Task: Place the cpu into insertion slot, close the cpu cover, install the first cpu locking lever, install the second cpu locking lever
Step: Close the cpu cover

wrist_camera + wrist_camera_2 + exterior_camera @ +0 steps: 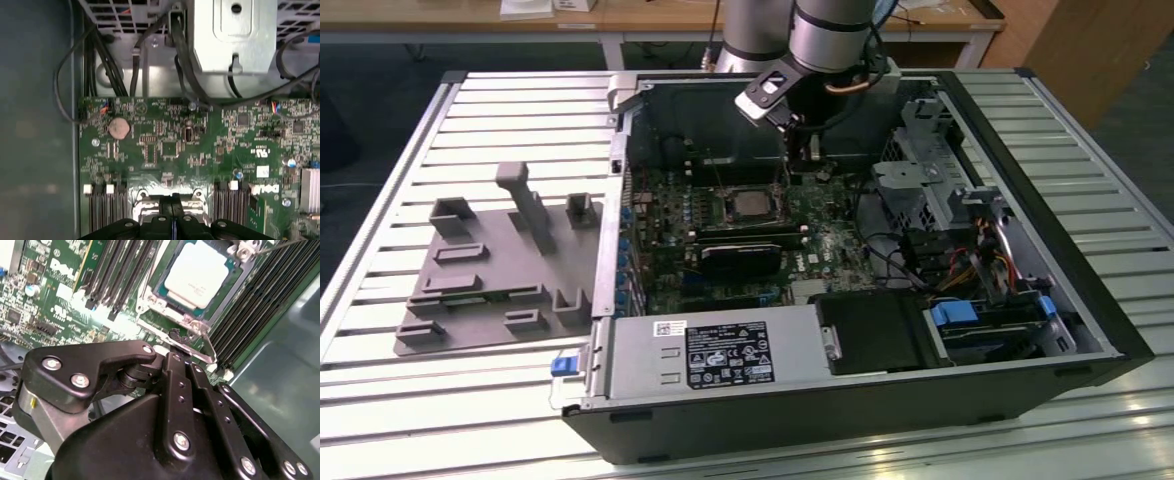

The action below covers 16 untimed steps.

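Cpu (197,272): one, sitting face up in the slot (162,290).
Cover (149,302): one, standing open beside the cpu.
Gripper (183,358): one, its fingers resting together. The tips are hanging just beside the cover's edge tab, and contact cannot be told.
Room: the gripper is reaching inside the case (854,415), near its rear wall. Long slots (250,305) are lying close beside the socket.
Labels: one printed sticker (727,352) is showing on the grey box (634,365). White print is showing on the board (165,145).
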Motion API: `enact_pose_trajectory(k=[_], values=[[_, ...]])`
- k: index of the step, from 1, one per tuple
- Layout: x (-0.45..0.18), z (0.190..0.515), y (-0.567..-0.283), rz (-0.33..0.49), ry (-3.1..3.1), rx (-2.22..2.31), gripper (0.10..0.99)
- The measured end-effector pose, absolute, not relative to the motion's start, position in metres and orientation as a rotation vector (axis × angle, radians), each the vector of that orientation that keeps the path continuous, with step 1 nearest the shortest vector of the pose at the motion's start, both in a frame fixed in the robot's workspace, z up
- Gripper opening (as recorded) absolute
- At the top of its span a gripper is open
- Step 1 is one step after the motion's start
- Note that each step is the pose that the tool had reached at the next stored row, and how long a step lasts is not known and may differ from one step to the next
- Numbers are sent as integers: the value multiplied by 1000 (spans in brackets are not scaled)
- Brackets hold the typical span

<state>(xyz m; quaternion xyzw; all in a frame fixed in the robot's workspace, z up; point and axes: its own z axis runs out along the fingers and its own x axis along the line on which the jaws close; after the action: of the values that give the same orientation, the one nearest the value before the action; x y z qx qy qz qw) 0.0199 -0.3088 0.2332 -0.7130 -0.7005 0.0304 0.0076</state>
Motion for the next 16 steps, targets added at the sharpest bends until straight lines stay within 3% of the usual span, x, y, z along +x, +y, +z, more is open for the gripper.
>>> enact_pose_trajectory(k=[16], values=[[-3,233,-308,59,-2206,-2246,102]])
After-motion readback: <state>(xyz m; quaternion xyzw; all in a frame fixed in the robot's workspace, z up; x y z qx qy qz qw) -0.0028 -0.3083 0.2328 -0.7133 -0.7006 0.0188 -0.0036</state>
